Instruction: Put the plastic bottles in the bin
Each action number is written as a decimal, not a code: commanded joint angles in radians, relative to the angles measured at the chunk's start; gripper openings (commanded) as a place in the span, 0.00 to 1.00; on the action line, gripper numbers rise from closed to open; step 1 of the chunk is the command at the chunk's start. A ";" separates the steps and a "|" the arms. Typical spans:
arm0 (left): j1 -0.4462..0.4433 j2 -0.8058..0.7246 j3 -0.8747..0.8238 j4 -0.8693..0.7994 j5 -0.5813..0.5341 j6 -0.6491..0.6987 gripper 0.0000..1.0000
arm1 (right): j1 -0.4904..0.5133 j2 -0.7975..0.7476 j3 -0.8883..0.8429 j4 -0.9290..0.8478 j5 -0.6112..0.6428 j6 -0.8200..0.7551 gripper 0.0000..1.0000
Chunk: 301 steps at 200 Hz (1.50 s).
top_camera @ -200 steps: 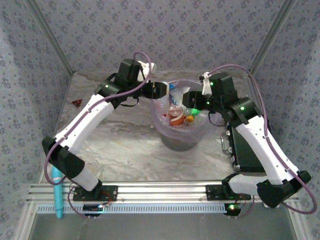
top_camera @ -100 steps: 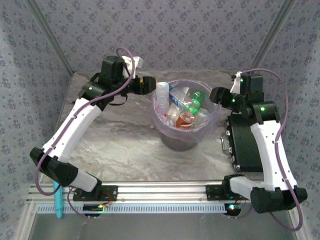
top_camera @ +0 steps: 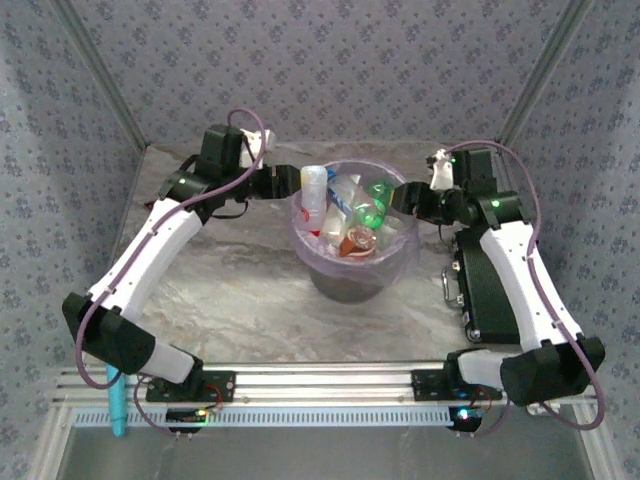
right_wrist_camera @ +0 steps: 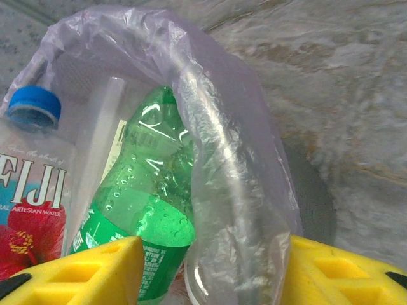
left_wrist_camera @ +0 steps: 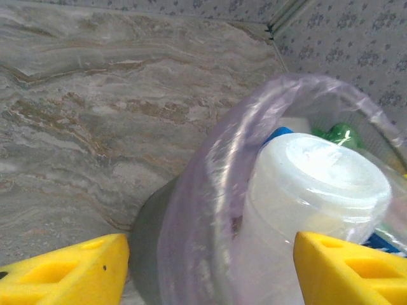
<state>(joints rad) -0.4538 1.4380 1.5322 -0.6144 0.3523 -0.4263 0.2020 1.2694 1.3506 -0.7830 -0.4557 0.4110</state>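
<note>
Here both arms were still close to the bin (top_camera: 345, 270). A second earlier they had hung over its mouth, and half a second earlier they had drawn back to its rim. The bin now stood slightly nearer the left arm on the desk (top_camera: 240, 290).

The left gripper (top_camera: 283, 182) reached in from the left. Its forearm sloped up from the near edge and its wrist was turned toward the rim. Its jaws stood released on either side of the lavender bag's rim, with a white bottle (left_wrist_camera: 311, 190) just ahead of them inside the bin.

The right gripper (top_camera: 400, 200) mirrored this from the right, elbow folded above a black case (top_camera: 495, 295). Its jaws were also apart around the rim and grasped nothing that could be made out. A green bottle (right_wrist_camera: 146, 190) and a Fiji water bottle (right_wrist_camera: 32, 184) lay just beyond them.

The plastic bottles (top_camera: 345, 215) lay heaped in the bin, between the two sets of jaws. The sorting was therefore judged essentially complete, and the return to the rim looked like steadying or settling the bin.
</note>
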 commanded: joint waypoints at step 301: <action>0.074 -0.197 -0.036 -0.014 -0.115 0.031 0.76 | 0.610 0.395 0.547 -0.167 0.513 -0.203 0.78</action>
<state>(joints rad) -0.3985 1.2804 1.4754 -0.6056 0.2687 -0.4198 0.7998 1.6794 1.8690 -0.9360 -0.0120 0.2081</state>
